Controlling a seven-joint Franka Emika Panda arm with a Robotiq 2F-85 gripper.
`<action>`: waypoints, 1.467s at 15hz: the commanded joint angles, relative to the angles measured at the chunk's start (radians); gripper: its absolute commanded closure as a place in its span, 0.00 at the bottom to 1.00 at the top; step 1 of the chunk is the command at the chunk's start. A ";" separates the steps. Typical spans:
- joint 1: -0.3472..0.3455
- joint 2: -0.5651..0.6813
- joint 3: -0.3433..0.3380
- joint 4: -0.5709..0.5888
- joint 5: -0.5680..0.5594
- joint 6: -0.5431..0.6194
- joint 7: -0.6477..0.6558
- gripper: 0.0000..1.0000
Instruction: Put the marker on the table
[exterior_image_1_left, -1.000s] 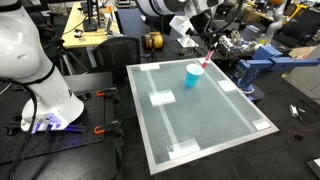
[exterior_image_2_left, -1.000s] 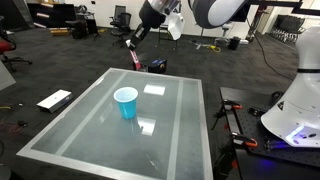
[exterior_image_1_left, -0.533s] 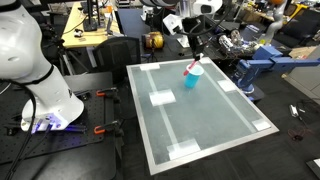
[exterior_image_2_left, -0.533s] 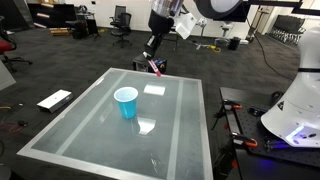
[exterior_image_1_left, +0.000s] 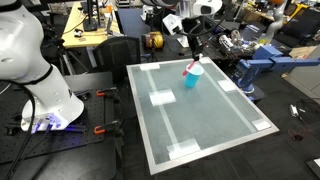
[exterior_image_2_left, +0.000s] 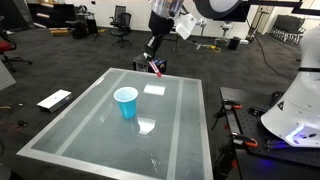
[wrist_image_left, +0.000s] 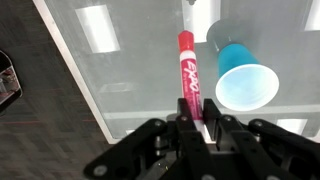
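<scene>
My gripper is shut on the red marker and holds it in the air above the table, near one edge. In the wrist view the marker points away from the jaws, with the light-blue cup just to its right on the table. In both exterior views the gripper hangs above the far side of the table, and the marker slants down from it. The cup stands upright.
White reflections of ceiling lights show on the table top. A flat white object lies on the floor by the table. A cluttered wooden desk, a chair and blue equipment stand around it.
One second ago the gripper held the marker farther out past the cup; it has swung in over the table's far part and turned. Nothing has moved in the last half second.
</scene>
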 joint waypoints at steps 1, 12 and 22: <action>-0.059 0.012 0.038 0.018 0.076 0.024 -0.001 0.95; -0.154 0.126 0.013 0.072 0.405 0.024 -0.009 0.95; -0.216 0.364 -0.001 0.222 0.600 -0.049 -0.007 0.95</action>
